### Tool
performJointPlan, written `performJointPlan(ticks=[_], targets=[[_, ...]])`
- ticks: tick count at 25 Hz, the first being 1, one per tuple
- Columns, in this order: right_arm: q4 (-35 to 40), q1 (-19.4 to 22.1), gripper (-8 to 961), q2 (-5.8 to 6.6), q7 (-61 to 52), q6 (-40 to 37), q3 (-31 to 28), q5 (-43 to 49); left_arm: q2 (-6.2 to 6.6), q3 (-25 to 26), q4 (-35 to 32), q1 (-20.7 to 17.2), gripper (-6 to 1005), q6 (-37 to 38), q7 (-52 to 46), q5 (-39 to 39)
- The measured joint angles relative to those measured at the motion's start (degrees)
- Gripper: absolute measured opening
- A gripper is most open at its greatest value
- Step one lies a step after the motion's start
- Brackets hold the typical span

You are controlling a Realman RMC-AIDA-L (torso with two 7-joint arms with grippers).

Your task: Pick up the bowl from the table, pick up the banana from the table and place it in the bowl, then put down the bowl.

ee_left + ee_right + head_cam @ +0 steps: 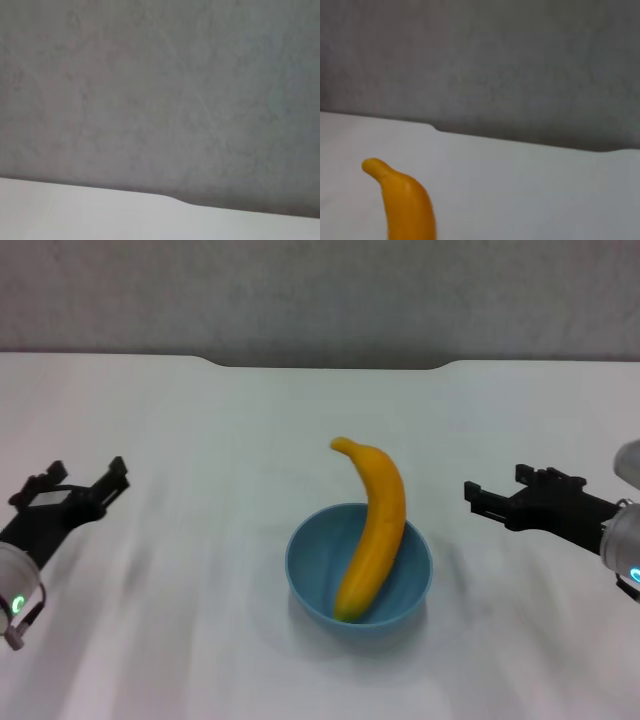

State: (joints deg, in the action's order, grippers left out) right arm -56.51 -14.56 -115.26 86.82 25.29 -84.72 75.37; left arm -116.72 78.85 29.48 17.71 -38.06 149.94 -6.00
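On table (pixel 180 640) centre, sits bowl (pixel 308 570) with banana (pixel 375 530) leaning over its rim, looks light, glossy, likely slippery, best pinched at the rim, flanked well apart by left gripper (pixel 108 483) and right gripper (pixel 478 498), both spread and empty.

I am seeing only one obstacle standing on the table (pixel 200 410): the bowl (pixel 310 575), sitting near the middle, with the banana (pixel 375 525) leaning out over its far rim and reaching up toward the far side. Bare white surface is lying on every side of the bowl, wide to the left and right, and running back to the notch (pixel 330 364) in the far edge. The left gripper (pixel 95 485) is hovering well apart from the bowl on the left, the right gripper (pixel 500 498) well apart on the right, each facing open tabletop. Beyond the far edge a grey wall (pixel 160 90) is closing things off.
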Motion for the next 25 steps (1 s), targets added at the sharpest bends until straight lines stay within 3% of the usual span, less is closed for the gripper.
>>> performJointPlan(ticks=[6, 10, 13, 20, 25], targets=[[7.68, 1.68, 854, -0.25, 24.23, 3.45, 0.39, -25.86, -0.23, -2.88, -2.72, 1.67, 890, -1.46, -0.83, -0.11], [19.31, 2.07, 854, -0.17, 39.08, 12.9, -0.32, -45.95, -0.25, -3.34, -2.28, 1.18, 890, -2.02, -1.07, -0.29], [27.52, 0.75, 855, 0.14, 43.88, 21.89, -0.49, -56.43, -0.18, -2.84, -2.1, 0.65, 890, -2.88, -1.77, -1.28], [34.07, -0.74, 855, -0.11, 46.32, 27.31, -0.79, -58.99, -0.02, -2.84, -3.79, 0.73, 890, -3.04, -2.02, -1.57], [36.57, -1.01, 855, -0.41, 50.54, 31.26, 0.98, -65.98, -0.17, 0.37, -6.16, 1.81, 890, -3.28, -2.03, -1.84]])
